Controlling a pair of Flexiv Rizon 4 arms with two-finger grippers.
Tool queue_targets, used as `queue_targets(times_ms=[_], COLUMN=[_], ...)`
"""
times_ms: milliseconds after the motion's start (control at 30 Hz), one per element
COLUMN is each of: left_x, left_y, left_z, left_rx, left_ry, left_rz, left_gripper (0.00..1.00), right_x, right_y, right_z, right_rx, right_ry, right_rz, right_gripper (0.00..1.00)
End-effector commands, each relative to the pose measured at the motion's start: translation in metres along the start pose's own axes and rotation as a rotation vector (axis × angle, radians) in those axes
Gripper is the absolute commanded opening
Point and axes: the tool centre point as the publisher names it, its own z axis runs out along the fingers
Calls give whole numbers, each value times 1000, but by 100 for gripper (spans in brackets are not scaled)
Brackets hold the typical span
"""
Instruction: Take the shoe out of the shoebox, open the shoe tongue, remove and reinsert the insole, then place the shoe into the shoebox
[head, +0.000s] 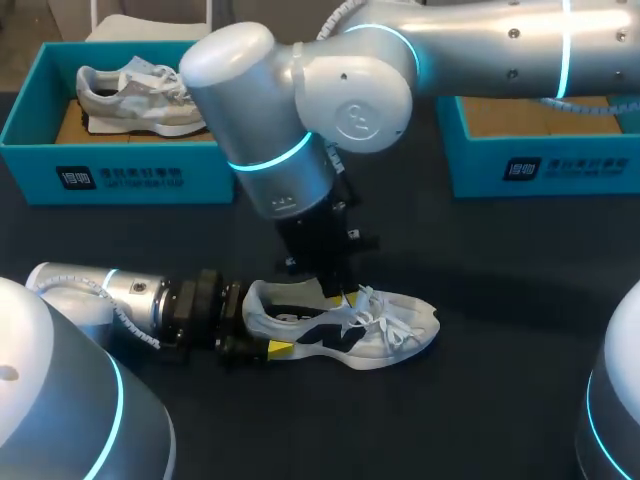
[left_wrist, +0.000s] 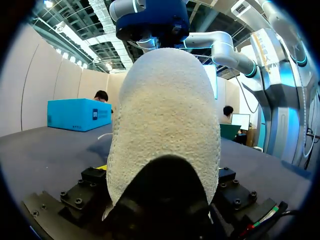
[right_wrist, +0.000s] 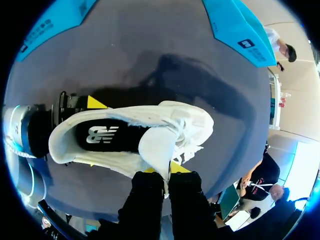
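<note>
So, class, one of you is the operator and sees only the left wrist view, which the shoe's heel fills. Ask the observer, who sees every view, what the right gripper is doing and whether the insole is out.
Operator: All I see is the heel of the shoe. What is the right gripper doing?
Observer: The right gripper is shut on the tongue, holding it raised from the opening.
Operator: Has the insole come out?
Observer: No, the black insole lies inside the shoe, visible through the opening.
</note>
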Motion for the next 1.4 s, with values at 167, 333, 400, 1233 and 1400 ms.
queue_targets(times_ms=[167,333,400,1233,1400], left_x=[0,0,0,0,0], left_y=[0,0,0,0,0], left_z=[0,0,0,0,0], left_rx=[-1,-1,-1,-1,-1], left_ry=[-3,-3,-3,-3,-3], left_rz=[0,0,0,0,0], left_gripper=[0,0,0,0,0], right_x=[-23,-23,-23,-68,-72], right_y=[0,0,0,8,9], right_z=[8,8,8,24,31], right_rx=[-6,-6,-6,19,18], right_ry=[154,154,154,402,486], right_rz=[-30,-30,-30,-56,-99], right_gripper=[0,0,0,0,0])
